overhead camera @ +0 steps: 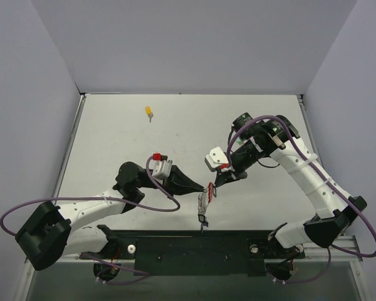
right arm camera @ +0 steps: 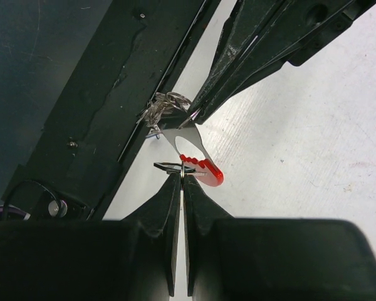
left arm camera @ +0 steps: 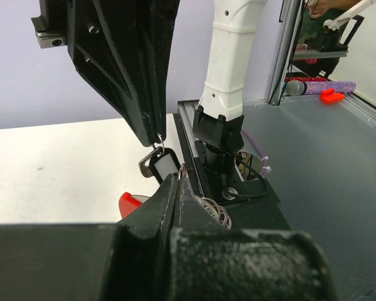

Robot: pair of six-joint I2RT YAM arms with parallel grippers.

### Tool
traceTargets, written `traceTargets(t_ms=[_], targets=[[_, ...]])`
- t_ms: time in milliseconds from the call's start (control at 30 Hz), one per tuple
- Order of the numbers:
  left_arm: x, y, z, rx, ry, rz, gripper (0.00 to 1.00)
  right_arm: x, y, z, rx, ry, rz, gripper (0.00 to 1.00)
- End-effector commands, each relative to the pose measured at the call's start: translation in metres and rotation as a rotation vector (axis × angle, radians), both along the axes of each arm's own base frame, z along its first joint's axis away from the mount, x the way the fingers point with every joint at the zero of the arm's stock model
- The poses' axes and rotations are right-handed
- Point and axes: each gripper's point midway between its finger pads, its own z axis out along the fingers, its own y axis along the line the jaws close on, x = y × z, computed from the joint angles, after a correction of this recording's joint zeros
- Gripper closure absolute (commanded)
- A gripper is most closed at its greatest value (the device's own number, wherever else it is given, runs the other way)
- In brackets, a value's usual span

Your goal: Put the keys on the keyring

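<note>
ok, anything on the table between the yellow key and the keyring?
Nothing visible. The yellow key lies alone at the far side; the keyring hangs near the front, pinched by the left pincer and right pincer. Bare table between, though the left wrist sits close to that line.

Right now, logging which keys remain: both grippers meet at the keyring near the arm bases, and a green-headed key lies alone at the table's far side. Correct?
Not quite: the lone key at the far side has a yellow head, not green, as the top external view shows. The left gripper and right gripper do meet at the keyring.
</note>
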Motion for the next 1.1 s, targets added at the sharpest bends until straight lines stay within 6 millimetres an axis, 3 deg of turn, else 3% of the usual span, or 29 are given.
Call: traceTargets(t_ms=[0, 133, 200, 233, 267, 600, 700, 1067], targets=[[-0.002, 0.003, 0.033, -0.071, -0.062, -0.034, 1.00, -0.051, -0.026, 0.007, -0.102, 0.239, 0.004, 1.00], [0.004, 0.005, 0.035, -0.087, -0.137, 0.021, 1.00, -0.052, -0.026, 0.009, -0.096, 0.246, -0.004, 1.00], [0.015, 0.004, 0.009, 0.039, -0.207, 0.097, 1.00, -0.051, -0.026, 0.010, -0.092, 0.257, -0.020, 1.00], [0.028, 0.003, 0.008, 0.047, -0.382, 0.186, 1.00, -0.048, -0.027, 0.010, -0.091, 0.258, -0.036, 1.00], [0.032, 0.007, 0.003, 0.114, -0.399, 0.211, 1.00, -0.045, -0.026, 0.010, -0.086, 0.270, -0.058, 1.00], [0.066, 0.018, 0.009, 0.154, -0.804, 0.397, 1.00, -0.015, -0.037, 0.003, -0.073, 0.320, -0.239, 1.00], [0.074, 0.015, 0.008, 0.187, -0.848, 0.401, 1.00, -0.009, -0.040, 0.002, -0.071, 0.326, -0.269, 1.00], [0.069, -0.006, 0.010, 0.221, -0.987, 0.325, 1.00, -0.001, -0.043, -0.005, -0.055, 0.396, -0.325, 1.00]])
